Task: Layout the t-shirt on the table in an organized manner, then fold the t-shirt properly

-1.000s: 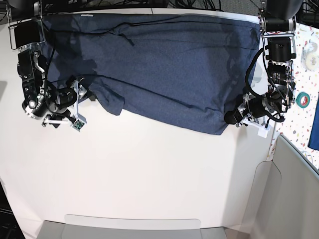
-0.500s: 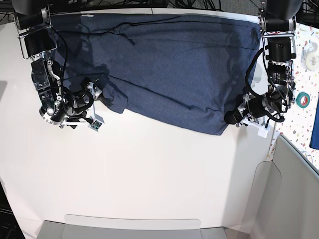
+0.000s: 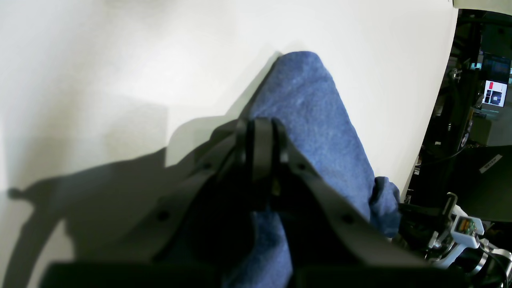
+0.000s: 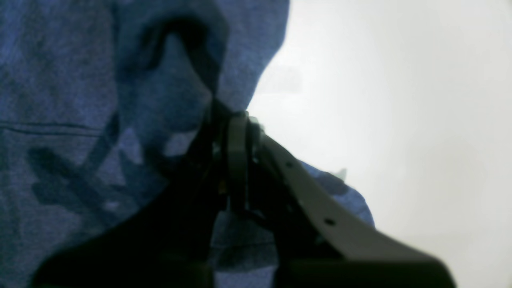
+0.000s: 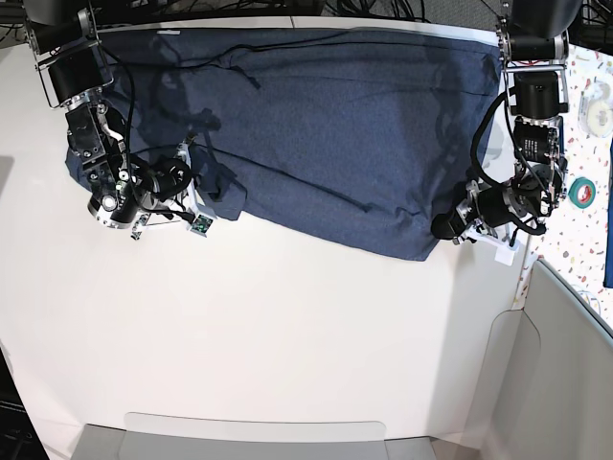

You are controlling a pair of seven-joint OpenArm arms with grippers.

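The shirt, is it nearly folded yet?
Not yet. Done: the shirt lies spread on the table, though wrinkled. In hand: the left hand and right hand each pinch a near edge. Left: smoothing it out and every fold.

No readable text anywhere — no labels, no numbers.

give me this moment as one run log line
phase: layout | left gripper: shut on t-shirt corner | right gripper: shut on t-shirt edge | t-shirt: spread but rumpled on table | fold: not started
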